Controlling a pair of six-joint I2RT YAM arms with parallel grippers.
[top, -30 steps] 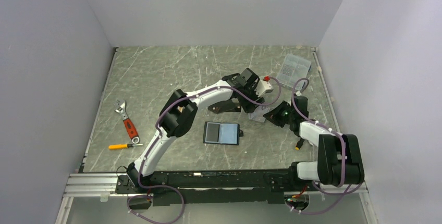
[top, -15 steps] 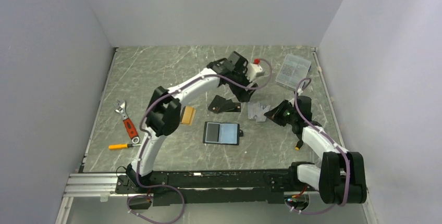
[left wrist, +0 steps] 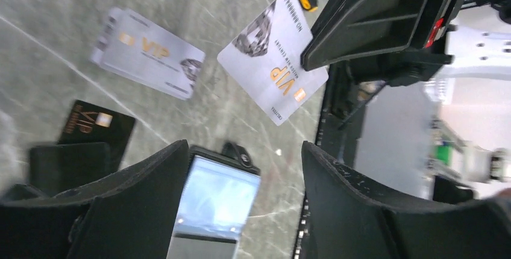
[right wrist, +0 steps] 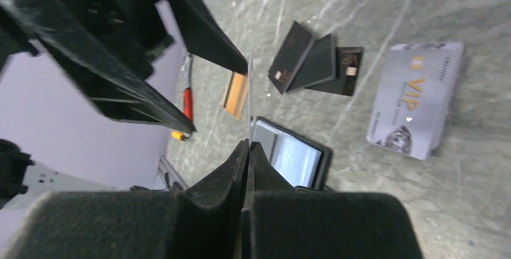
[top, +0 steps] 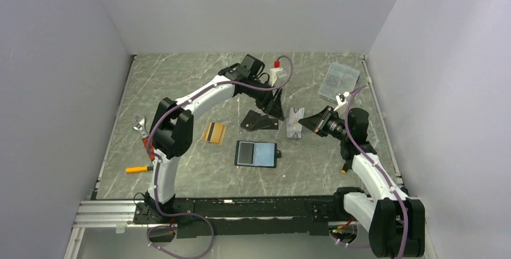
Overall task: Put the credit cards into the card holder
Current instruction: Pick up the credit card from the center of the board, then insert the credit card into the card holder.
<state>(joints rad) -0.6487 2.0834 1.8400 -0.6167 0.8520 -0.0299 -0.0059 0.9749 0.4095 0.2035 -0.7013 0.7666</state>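
Note:
The card holder [top: 257, 153] lies open on the table, its light lining up; it also shows in the left wrist view [left wrist: 217, 205] and the right wrist view [right wrist: 289, 153]. My right gripper [top: 308, 121] [right wrist: 248, 144] is shut on a silver-grey card [left wrist: 271, 72], held off the table and seen edge-on [right wrist: 250, 99]. Another silver-grey card [top: 294, 122] [right wrist: 416, 105] lies flat left of it. Overlapping black cards [top: 260, 120] [right wrist: 313, 63] lie behind the holder. An orange-gold card [top: 214, 132] lies to the left. My left gripper [top: 275, 103] [left wrist: 244, 150] is open and empty above the black cards.
A clear plastic box [top: 339, 79] stands at the back right. A red-handled wrench [top: 146, 141] and a yellow screwdriver [top: 141, 168] lie at the left. Another small yellow-tipped tool [top: 345, 167] lies by the right arm. Grey walls enclose the table.
My left arm has swung back and to the left, uncovering the orange-gold card. My right gripper has risen and moved slightly back with a silver-grey card in it.

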